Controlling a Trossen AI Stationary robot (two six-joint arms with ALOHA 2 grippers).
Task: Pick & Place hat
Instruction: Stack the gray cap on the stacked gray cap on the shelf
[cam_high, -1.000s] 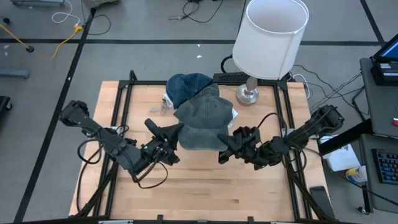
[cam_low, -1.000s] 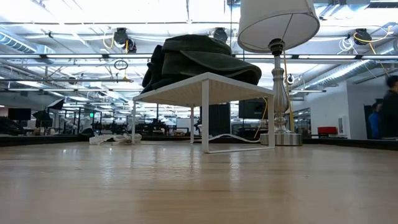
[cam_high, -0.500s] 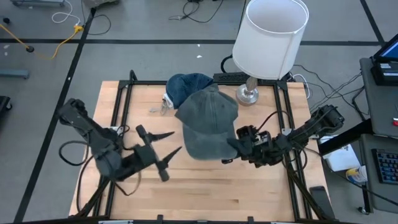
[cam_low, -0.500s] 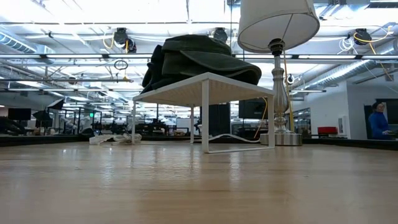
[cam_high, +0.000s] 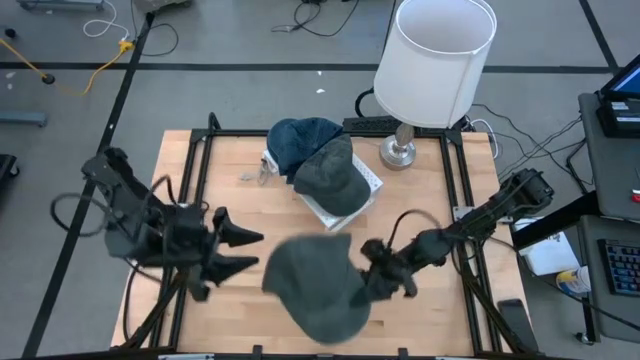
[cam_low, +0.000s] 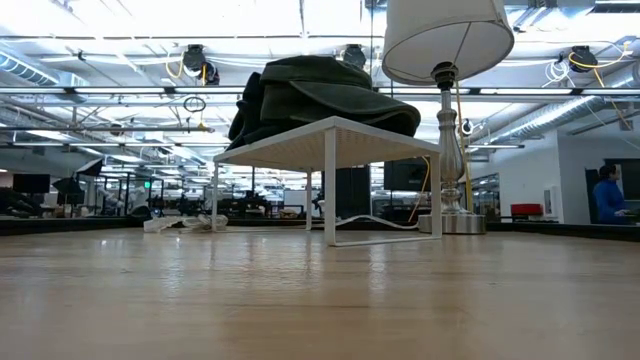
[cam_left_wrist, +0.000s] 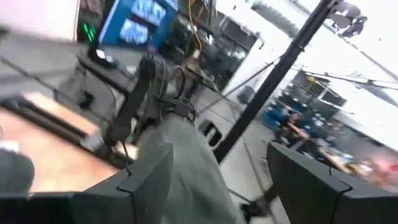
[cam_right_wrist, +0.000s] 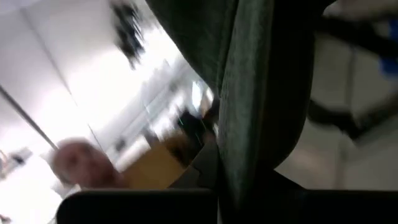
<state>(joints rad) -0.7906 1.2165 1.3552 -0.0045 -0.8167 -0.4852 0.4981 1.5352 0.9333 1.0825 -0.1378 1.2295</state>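
Your right tool (cam_high: 375, 283) grips the grey hat (cam_high: 312, 285), apparently carrying it toward the front of the surface (cam_high: 440, 320), while your left tool (cam_high: 240, 252) waits partly open.

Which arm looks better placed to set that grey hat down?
The right. Its end effector is shut on the grey hat, held over the table's near half; the left end effector is open and apart from it.
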